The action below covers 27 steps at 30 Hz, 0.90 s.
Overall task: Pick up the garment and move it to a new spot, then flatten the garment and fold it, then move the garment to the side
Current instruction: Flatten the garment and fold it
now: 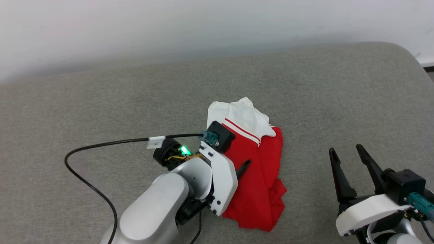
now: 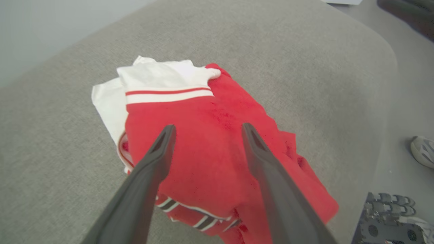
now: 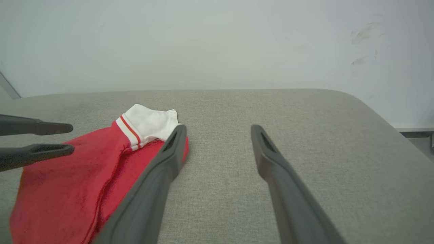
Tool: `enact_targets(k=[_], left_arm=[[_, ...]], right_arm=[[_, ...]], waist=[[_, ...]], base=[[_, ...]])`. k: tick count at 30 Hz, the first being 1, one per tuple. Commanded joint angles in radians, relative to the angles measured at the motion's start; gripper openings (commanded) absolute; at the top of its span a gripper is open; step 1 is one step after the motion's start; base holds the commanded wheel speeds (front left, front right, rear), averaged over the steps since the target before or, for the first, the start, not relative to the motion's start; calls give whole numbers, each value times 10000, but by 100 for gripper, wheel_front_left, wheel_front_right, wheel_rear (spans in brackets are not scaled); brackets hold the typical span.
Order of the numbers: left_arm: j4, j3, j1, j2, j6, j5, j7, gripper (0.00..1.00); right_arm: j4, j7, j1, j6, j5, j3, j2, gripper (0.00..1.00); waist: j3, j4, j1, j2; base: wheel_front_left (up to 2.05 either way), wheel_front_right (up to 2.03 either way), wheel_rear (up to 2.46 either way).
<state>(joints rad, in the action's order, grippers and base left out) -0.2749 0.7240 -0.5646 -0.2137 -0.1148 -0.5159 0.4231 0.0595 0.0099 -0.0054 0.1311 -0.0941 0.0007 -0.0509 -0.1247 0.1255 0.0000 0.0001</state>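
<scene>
On the middle of a wide grey fabric cushion (image 1: 305,84), the garment (image 1: 261,176) is lying in a loose, crumpled heap, bright red, with its length running from near the robot toward the far wall. A white trim panel (image 1: 244,118) crossed by one thin red stripe is sitting at the far end of the heap, folded over onto the red cloth. In the left wrist view, bits of dark, white-edged marking (image 2: 200,220) are peeking out from under the near edge of the garment (image 2: 210,149). The left gripper (image 2: 208,126) is reaching in over the red cloth from the heap's left side, its two dark fingers spread wide with nothing between them; whether the tips are touching the cloth cannot be told. A green light (image 1: 184,150) is glowing on that arm's wrist, and a black cable (image 1: 101,144) is looping from it across the cushion. The right gripper (image 1: 346,149) is hovering over bare cushion, well apart from the garment on its right side, fingers likewise spread wide and empty. A pale wall (image 1: 169,27) is rising behind the cushion. In the left wrist view, a light shoe (image 2: 422,150) is showing on the floor beyond the cushion's rounded corner.
</scene>
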Motion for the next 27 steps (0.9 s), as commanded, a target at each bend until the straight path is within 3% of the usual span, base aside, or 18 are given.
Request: enact_targets(k=[1, 6, 7, 9, 13, 17, 27], left_arm=[[-191, 225, -123, -148, -57, -123, 413, 100], [-494, 789, -166, -409, -126, -486, 1361, 100], [-508, 879, -219, -478, -139, -522, 1458, 59], [-499, 1030, -261, -576, -140, -610, 1529, 0], [-357, 1066, -408, -697, -153, -607, 1092, 0], [-97, 717, -468, -685, 58, -394, -108, 0], [672, -1091, 2166, -1232, 1880, -1240, -2569, 0]], right_arm=[[-80, -82, -144, -7, -137, 4, 10, 100], [-287, -166, -111, -7, -195, 83, 11, 100], [-331, -177, -123, -7, -176, 89, 10, 100], [-391, -195, -164, -7, -205, 89, 10, 100], [-507, -245, -236, -7, -228, 16, 10, 100], [-507, -148, -128, -7, -55, -186, 10, 100], [-260, 157, 156, -7, 121, -365, 8, 100]], waist=[[-203, 171, 0, -1], [-296, 211, 0, -1], [-312, 213, 0, -1], [-328, 205, 0, -1], [-248, 74, 0, -1], [-75, -311, 0, -1], [450, -1316, 0, -1]], base=[[0, 0, 0], [0, 0, 0], [0, 0, 0], [0, 0, 0], [0, 0, 0], [0, 0, 0], [0, 0, 0]])
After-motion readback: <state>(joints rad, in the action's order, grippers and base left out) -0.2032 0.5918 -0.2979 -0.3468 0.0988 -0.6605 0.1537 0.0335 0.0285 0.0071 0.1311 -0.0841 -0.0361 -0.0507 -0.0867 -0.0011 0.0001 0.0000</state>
